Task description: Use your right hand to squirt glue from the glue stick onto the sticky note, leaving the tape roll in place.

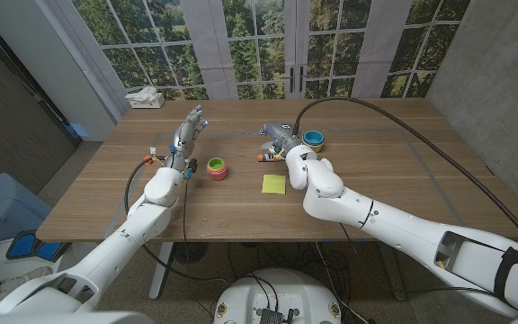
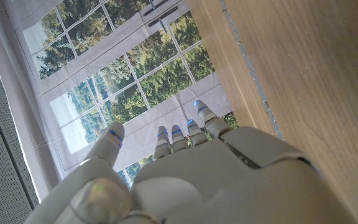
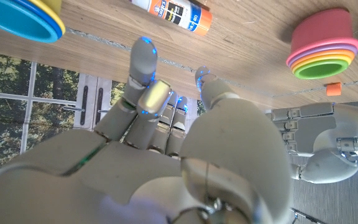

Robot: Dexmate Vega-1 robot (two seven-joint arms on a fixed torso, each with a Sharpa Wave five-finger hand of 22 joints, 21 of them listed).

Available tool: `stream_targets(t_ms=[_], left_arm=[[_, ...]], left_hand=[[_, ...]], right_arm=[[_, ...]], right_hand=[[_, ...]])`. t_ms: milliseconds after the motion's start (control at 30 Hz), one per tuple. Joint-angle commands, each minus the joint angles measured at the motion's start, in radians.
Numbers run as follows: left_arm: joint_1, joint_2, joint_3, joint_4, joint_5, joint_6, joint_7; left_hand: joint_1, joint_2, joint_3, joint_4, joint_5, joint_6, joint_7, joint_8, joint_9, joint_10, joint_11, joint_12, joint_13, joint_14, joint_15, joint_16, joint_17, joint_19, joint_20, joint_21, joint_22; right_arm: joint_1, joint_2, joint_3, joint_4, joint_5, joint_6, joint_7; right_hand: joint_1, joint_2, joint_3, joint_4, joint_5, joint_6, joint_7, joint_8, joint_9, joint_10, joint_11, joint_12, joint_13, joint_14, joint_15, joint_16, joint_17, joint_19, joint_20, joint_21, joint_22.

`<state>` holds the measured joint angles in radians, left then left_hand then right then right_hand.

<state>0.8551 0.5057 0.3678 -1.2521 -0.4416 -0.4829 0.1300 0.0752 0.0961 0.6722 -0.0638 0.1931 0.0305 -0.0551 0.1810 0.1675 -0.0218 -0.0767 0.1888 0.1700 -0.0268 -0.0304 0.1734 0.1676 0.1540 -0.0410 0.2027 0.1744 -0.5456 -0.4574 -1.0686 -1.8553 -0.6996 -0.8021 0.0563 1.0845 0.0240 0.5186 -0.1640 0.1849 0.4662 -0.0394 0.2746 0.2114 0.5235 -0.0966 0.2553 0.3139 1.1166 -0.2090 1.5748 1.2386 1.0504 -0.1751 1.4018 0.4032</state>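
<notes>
Reaching across the desk [image 1: 376,171], the right hand [image 1: 283,139] is on its approach and holds nothing, fingers only slightly open. The glue stick [image 3: 173,10] lies on its side just beyond the fingertips [image 3: 143,51]; in the head view it peeks out beside the hand as an orange cap [image 1: 262,157]. So this looks like the reach-and-grasp step, with no glue applied yet. The next move likely calls for closing around the lying tube and carrying it back to the yellow sticky note [image 1: 273,184], which sits nearer the desk's front edge, apart from the hand. The left hand [image 1: 187,135] waits released near the desk's left side, fingers straight. A stack of coloured cups [image 1: 217,168] stands between the two hands, a blue-rimmed stack [image 1: 313,139] toward the far edge. The tape roll cannot be made out; much of the glue stick is hidden behind the hand.
</notes>
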Motion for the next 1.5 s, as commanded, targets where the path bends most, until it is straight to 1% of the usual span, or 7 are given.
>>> stream_targets(t_ms=[33, 167, 500, 867, 1267, 1400, 1500], left_arm=[[-0.008, -0.002, 0.003, 0.012, -0.003, 0.002, -0.006], [-0.014, -0.005, 0.004, 0.022, -0.005, -0.002, -0.01], [-0.021, -0.007, 0.004, 0.035, -0.01, -0.007, -0.017], [-0.017, -0.001, 0.0, 0.034, -0.014, -0.007, -0.019], [-0.024, 0.001, 0.0, 0.046, -0.017, -0.01, -0.028], [-0.029, -0.002, -0.001, 0.055, -0.02, -0.016, -0.033], [-0.033, -0.001, 0.0, 0.061, -0.021, -0.016, -0.039]], left_hand=[[-0.013, 0.034, -0.003, -0.004, -0.001, -0.001, 0.001, 0.0, 0.003, -0.003, -0.005, 0.0, 0.005, -0.006, -0.053, 0.003, 0.002, 0.005, -0.026, -0.005, 0.002], [-0.013, 0.034, -0.003, -0.004, -0.001, 0.0, 0.001, 0.0, 0.003, -0.004, -0.006, 0.0, 0.005, -0.006, -0.053, 0.002, 0.002, 0.005, -0.026, -0.005, 0.002], [-0.014, 0.034, -0.003, -0.005, -0.001, 0.001, 0.001, 0.0, 0.003, -0.004, -0.005, 0.0, 0.005, -0.007, -0.052, 0.002, 0.002, 0.004, -0.025, -0.005, 0.002], [-0.015, 0.033, -0.003, -0.006, -0.001, 0.009, 0.002, 0.002, 0.003, -0.003, -0.004, 0.0, 0.005, -0.007, -0.052, 0.002, 0.002, 0.004, -0.025, -0.005, 0.002], [-0.015, 0.032, -0.004, -0.008, -0.001, 0.01, 0.002, 0.001, 0.003, -0.004, -0.005, 0.0, 0.005, -0.008, -0.052, 0.002, 0.002, 0.004, -0.025, -0.005, 0.002], [-0.015, 0.032, -0.004, -0.008, -0.001, 0.01, 0.003, 0.001, 0.003, -0.004, -0.005, 0.0, 0.005, -0.009, -0.052, 0.002, 0.002, 0.004, -0.026, -0.005, 0.002], [-0.015, 0.032, -0.004, -0.009, -0.001, 0.01, 0.003, 0.001, 0.003, -0.004, -0.004, 0.0, 0.005, -0.01, -0.052, 0.001, 0.002, 0.003, -0.025, -0.005, 0.002]], right_arm=[[0.026, 0.025, -0.037, 0.054, -0.021, -0.012, 0.011], [0.03, 0.032, -0.052, 0.074, -0.037, -0.007, -0.002], [0.057, 0.058, -0.097, 0.121, -0.077, -0.039, 0.031], [0.071, 0.085, -0.131, 0.17, -0.112, -0.051, 0.033], [0.073, 0.117, -0.135, 0.217, -0.1, -0.057, 0.028], [0.079, 0.135, -0.142, 0.241, -0.1, -0.078, 0.022], [0.083, 0.144, -0.145, 0.257, -0.09, -0.082, 0.018]], right_hand=[[0.006, 0.003, -0.002, -0.001, 0.001, 0.004, 0.002, -0.001, 0.004, 0.015, -0.002, -0.003, 0.005, 0.01, -0.003, -0.005, 0.002, 0.01, -0.039, 0.006, -0.001], [0.006, 0.002, -0.003, -0.001, 0.001, 0.006, 0.001, -0.001, 0.004, 0.019, -0.001, -0.002, 0.006, 0.01, -0.003, -0.005, 0.002, 0.009, -0.039, 0.006, -0.005], [0.009, 0.002, -0.006, -0.001, 0.0, 0.009, 0.001, -0.001, 0.004, 0.024, -0.001, -0.003, 0.009, 0.012, -0.003, -0.006, 0.002, 0.012, -0.039, 0.011, -0.01], [0.013, 0.002, -0.009, -0.001, 0.001, 0.019, 0.003, 0.0, 0.004, 0.033, -0.002, -0.003, 0.012, 0.013, -0.003, -0.006, 0.002, 0.009, -0.039, 0.015, -0.019], [0.019, 0.007, -0.011, 0.0, 0.002, 0.034, 0.009, 0.004, 0.004, 0.052, 0.004, 0.001, 0.017, 0.01, -0.002, -0.009, 0.001, 0.008, -0.04, 0.015, -0.037], [0.018, 0.012, -0.012, 0.003, 0.002, 0.035, 0.012, 0.003, 0.005, 0.053, 0.01, -0.001, 0.019, 0.01, -0.003, -0.012, 0.0, 0.011, -0.04, 0.017, -0.045], [0.017, 0.015, -0.012, 0.004, 0.002, 0.034, 0.013, 0.002, 0.005, 0.051, 0.008, -0.002, 0.02, 0.011, -0.003, -0.012, 0.0, 0.012, -0.04, 0.018, -0.049]])
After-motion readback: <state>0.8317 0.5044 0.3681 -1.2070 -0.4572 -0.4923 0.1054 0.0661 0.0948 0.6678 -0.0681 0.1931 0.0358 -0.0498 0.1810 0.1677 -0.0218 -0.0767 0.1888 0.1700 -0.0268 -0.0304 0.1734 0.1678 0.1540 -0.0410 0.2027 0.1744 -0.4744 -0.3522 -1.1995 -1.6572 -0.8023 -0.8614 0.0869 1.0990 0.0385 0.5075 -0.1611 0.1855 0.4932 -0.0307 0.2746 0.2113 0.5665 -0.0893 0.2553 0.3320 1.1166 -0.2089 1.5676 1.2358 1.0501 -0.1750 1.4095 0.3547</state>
